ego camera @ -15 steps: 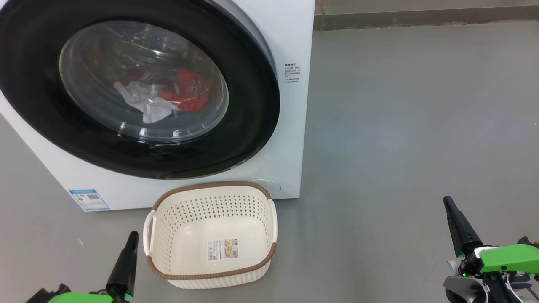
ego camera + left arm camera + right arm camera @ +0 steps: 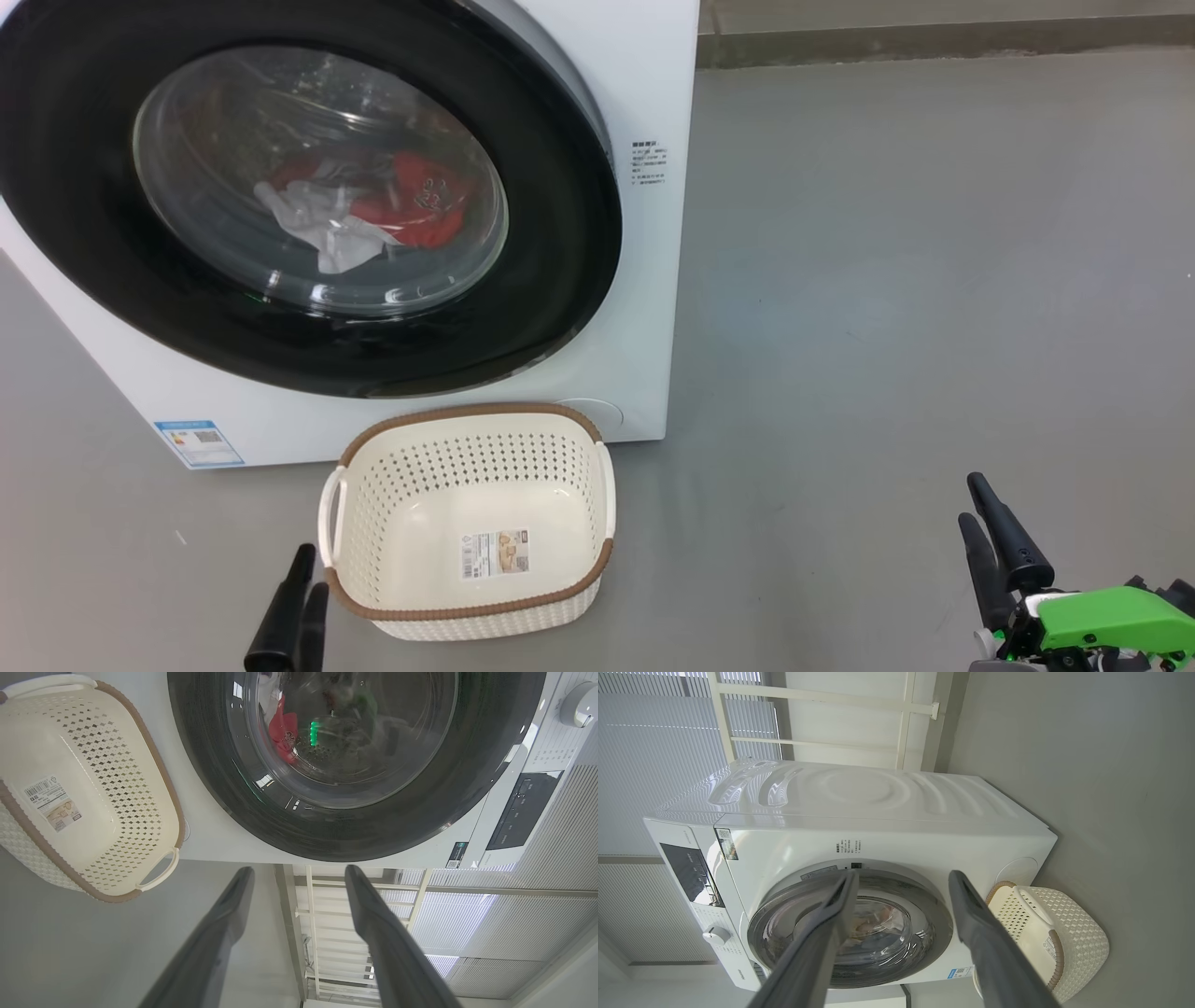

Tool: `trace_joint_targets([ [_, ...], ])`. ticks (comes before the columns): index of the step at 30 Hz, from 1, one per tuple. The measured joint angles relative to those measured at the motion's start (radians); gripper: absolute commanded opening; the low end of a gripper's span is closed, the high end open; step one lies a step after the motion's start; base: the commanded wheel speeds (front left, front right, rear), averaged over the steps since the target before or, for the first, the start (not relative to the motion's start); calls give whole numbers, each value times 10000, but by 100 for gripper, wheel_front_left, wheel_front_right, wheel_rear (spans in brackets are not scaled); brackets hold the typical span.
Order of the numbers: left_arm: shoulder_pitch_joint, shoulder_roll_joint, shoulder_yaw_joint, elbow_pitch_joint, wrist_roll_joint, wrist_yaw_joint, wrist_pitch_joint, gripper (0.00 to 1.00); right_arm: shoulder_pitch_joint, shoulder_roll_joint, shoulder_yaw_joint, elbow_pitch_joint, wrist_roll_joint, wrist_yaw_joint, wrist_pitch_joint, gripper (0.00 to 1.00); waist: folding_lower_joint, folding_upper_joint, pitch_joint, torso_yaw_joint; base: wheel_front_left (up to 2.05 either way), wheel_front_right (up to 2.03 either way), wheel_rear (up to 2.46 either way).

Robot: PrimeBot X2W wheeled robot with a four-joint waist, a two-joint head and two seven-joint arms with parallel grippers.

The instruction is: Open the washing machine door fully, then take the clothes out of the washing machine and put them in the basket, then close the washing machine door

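Note:
The white washing machine (image 2: pixel 644 308) fills the upper left of the head view. Its door (image 2: pixel 560 233), a wide black rim around a glass bowl, covers the opening. Behind the glass lie the clothes (image 2: pixel 420 201), red and white pieces, also seen as red cloth (image 2: pixel 282 730). The cream basket (image 2: pixel 467 411) stands empty on the floor right before the machine. My left gripper (image 2: pixel 312 571) is open just left of the basket's near corner. My right gripper (image 2: pixel 971 499) is open far to the right, over bare floor. Both hold nothing.
Grey floor (image 2: pixel 887 280) stretches open to the right of the machine, up to a skirting strip (image 2: pixel 934 42). In the wrist views the machine's dark control panel (image 2: pixel 523 807) and knob (image 2: pixel 717 935) show, with slatted blinds (image 2: pixel 654 742) behind it.
Both grippers have sunk lower in the head view and opened, so both fingers of each now show. The left one has shifted slightly right, towards the basket.

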Motion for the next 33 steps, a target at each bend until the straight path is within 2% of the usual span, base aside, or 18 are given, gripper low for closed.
trace_joint_targets([
  [13,12,4,23,-268,1601,0,-378,100,0,-199,355,-17,-945,0,-393,100,-3,0,41,28,0,0,0],
  [33,217,10,-240,-740,4623,268,-917,100,0,-458,788,-52,-3488,0,-924,100,-3,0,112,109,0,0,0],
])
